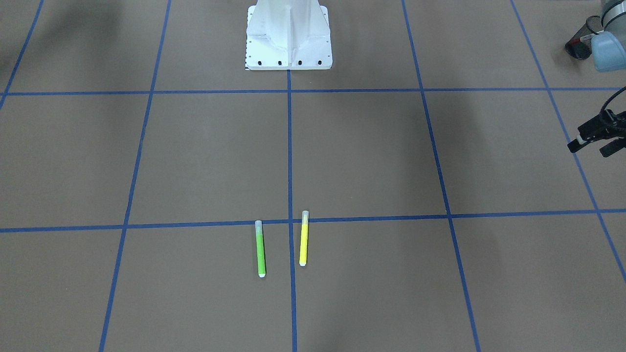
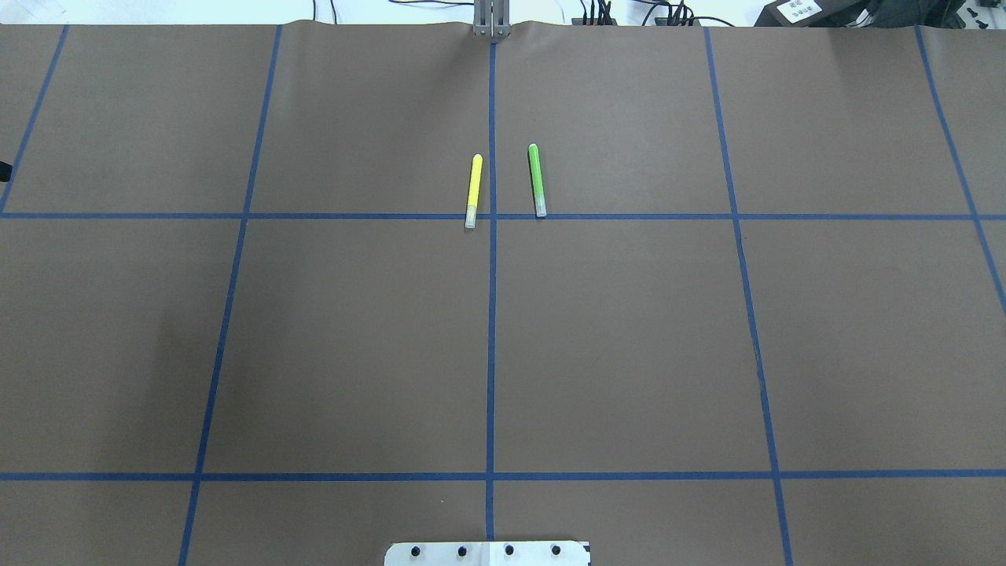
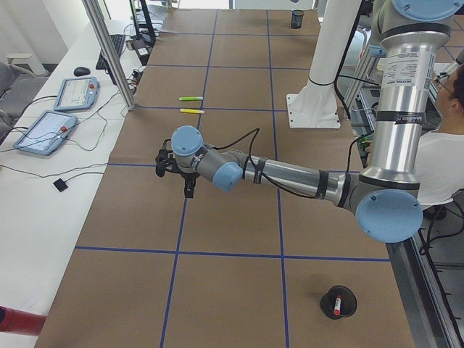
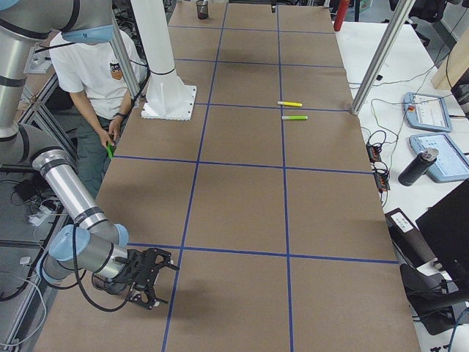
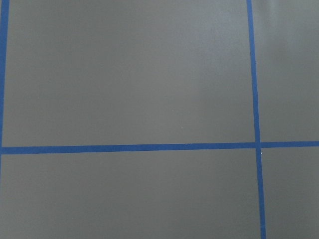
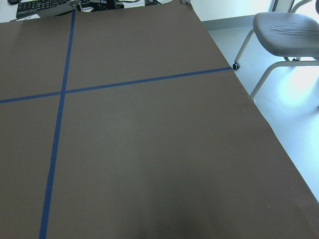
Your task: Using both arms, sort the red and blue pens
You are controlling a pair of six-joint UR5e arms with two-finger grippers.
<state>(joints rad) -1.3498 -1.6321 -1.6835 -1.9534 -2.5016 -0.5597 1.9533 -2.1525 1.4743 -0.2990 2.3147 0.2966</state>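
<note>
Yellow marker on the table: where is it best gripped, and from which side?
Grip the yellow marker mid-barrel, coming straight down from above and closing across its width. It lies flat on the table, slim and straight, and the green marker beside it sits apart, so both sides look free.

You've got a brown-covered table (image 2: 629, 354) gridded in blue tape (image 2: 491, 314). Yellow marker (image 2: 474, 189) and green marker (image 2: 537, 179) lie parallel, apart, either side of the centre line, cap ends on a cross line. White pedestal (image 1: 288, 44) at robot's edge. Black cup (image 3: 338, 301) at robot's left end.
</note>
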